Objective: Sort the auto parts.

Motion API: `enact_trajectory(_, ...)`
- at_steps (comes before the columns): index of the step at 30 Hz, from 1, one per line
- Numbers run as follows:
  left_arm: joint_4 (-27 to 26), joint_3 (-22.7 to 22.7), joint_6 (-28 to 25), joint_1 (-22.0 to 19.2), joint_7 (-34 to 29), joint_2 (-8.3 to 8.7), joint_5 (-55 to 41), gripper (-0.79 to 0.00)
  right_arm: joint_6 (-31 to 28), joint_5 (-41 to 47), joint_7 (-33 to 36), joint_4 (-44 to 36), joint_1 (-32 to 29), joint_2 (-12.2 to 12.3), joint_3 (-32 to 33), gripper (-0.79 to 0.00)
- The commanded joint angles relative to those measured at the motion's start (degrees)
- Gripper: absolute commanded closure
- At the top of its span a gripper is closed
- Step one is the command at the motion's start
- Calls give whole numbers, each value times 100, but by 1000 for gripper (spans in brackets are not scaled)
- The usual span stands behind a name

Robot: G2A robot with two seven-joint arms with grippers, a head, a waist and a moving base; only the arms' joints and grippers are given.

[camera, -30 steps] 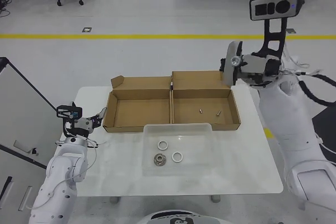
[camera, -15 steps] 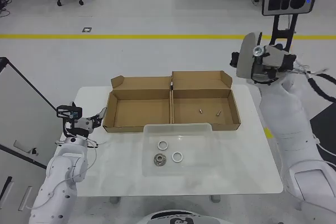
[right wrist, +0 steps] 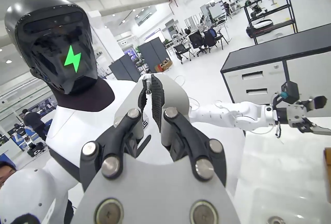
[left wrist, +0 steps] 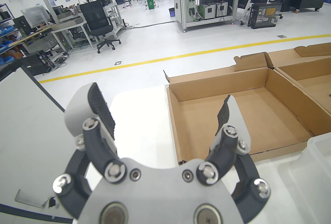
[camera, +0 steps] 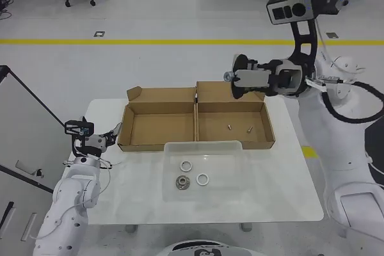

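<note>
Right pincer [camera: 230, 75] swung inward above box [camera: 214, 131]; screw [right wrist: 148, 87] pinched at its tip; left pincer [left wrist: 161, 95] spread.

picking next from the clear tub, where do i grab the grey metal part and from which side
Probably from straight above: the grey metal part lies flat on the floor of the clear tub, whose walls block a sideways approach. Pinch across its outer rim, keeping the fingers clear of the white ring beside it.
</note>
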Motion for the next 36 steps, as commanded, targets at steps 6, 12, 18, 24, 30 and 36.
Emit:
enact_trajectory(6,0,0,0,0,0,0,0,-785,-264,1040,117,-17,-199,-62,81,0)
enact_trajectory(12,0,0,0,0,0,0,0,-785,-333,1477,168,-6,-313,-107,130,0)
enact_trajectory(18,0,0,0,0,0,0,0,-785,-297,1632,224,10,-340,-137,139,0)
enact_trajectory(24,0,0,0,0,0,0,0,-785,-297,1632,224,10,-340,-137,139,0)
enact_trajectory(30,0,0,0,0,0,0,0,-785,-297,1632,224,10,-340,-137,139,0)
enact_trajectory(36,0,0,0,0,0,0,0,-785,-297,1632,224,10,-340,-137,139,0)
